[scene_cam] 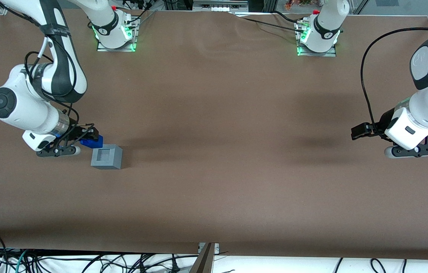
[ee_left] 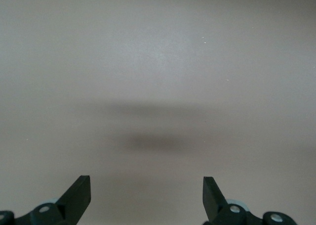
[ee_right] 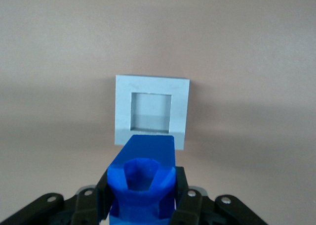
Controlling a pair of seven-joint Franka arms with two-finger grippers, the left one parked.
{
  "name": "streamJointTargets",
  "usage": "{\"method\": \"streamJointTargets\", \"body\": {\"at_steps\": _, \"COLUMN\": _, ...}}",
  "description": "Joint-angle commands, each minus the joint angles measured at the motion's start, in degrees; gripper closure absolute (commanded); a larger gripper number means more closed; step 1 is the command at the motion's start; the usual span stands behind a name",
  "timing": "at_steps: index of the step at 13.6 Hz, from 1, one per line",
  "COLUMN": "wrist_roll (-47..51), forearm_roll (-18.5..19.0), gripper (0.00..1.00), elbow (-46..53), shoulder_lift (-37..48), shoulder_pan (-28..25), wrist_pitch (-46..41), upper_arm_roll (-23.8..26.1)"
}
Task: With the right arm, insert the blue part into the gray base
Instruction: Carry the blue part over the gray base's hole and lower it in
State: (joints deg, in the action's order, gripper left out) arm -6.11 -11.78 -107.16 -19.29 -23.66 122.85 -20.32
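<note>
Brown table (scene_cam: pixel 214 182) under gripper (scene_cam: pixel 93 137) clamping blue part (ee_right: pixel 143 178) beside gray base (scene_cam: pixel 107 157).

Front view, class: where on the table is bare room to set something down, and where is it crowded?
Bare: the brown table from the gray base toward the parked arm's end, and nearer the camera. Crowded: where the pincer, shut on the blue part, hangs beside the base.

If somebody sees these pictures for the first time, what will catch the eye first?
The bright blue part stands out most: the right arm's gripper is shut on it, held above the brown table toward the working arm's end. Right beside it, a little nearer to the front camera, sits the gray base on the table, its square recess open and empty, with the blue part not yet over it.
</note>
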Motion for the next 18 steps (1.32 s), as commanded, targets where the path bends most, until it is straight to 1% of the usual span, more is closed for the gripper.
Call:
{"method": "streamJointTargets", "body": {"at_steps": 1, "wrist_roll": -1.0, "forearm_roll": -2.5, "gripper": 0.82, "elbow": 0.2, "shoulder_lift": -1.1, "shoulder_pan": 0.5, "wrist_pitch": 2.1, "upper_arm_roll": 0.0}}
{"method": "streamJointTargets", "body": {"at_steps": 3, "wrist_roll": -1.0, "forearm_roll": -2.5, "gripper": 0.82, "elbow": 0.6, "shoulder_lift": -2.4, "shoulder_pan": 0.5, "wrist_pitch": 4.3, "upper_arm_roll": 0.2}}
{"method": "streamJointTargets", "body": {"at_steps": 6, "wrist_roll": -0.9, "forearm_roll": -2.6, "gripper": 0.82, "elbow": 1.8, "shoulder_lift": -4.3, "shoulder_pan": 0.5, "wrist_pitch": 5.4, "upper_arm_roll": 0.3}}
{"method": "streamJointTargets", "body": {"at_steps": 8, "wrist_roll": -1.0, "forearm_roll": -3.9, "gripper": 0.82, "elbow": 2.3, "shoulder_lift": -5.4, "shoulder_pan": 0.4, "wrist_pitch": 6.1, "upper_arm_roll": 0.5}}
{"method": "streamJointTargets", "body": {"at_steps": 13, "wrist_roll": -0.2, "forearm_roll": -4.0, "gripper": 0.82, "elbow": 2.9, "shoulder_lift": -7.2, "shoulder_pan": -0.1, "wrist_pitch": 7.9, "upper_arm_roll": 0.6}}
{"method": "streamJointTargets", "body": {"at_steps": 16, "wrist_roll": -0.3, "forearm_roll": -5.4, "gripper": 0.82, "elbow": 3.5, "shoulder_lift": -8.0, "shoulder_pan": -0.2, "wrist_pitch": 7.9, "upper_arm_roll": 0.6}}
{"method": "streamJointTargets", "body": {"at_steps": 17, "wrist_roll": -0.4, "forearm_roll": -5.6, "gripper": 0.81, "elbow": 3.5, "shoulder_lift": -8.1, "shoulder_pan": -0.2, "wrist_pitch": 8.2, "upper_arm_roll": 0.6}}
{"method": "streamJointTargets", "body": {"at_steps": 18, "wrist_roll": -0.5, "forearm_roll": -5.9, "gripper": 0.78, "elbow": 3.4, "shoulder_lift": -8.3, "shoulder_pan": -0.2, "wrist_pitch": 8.7, "upper_arm_roll": 0.6}}
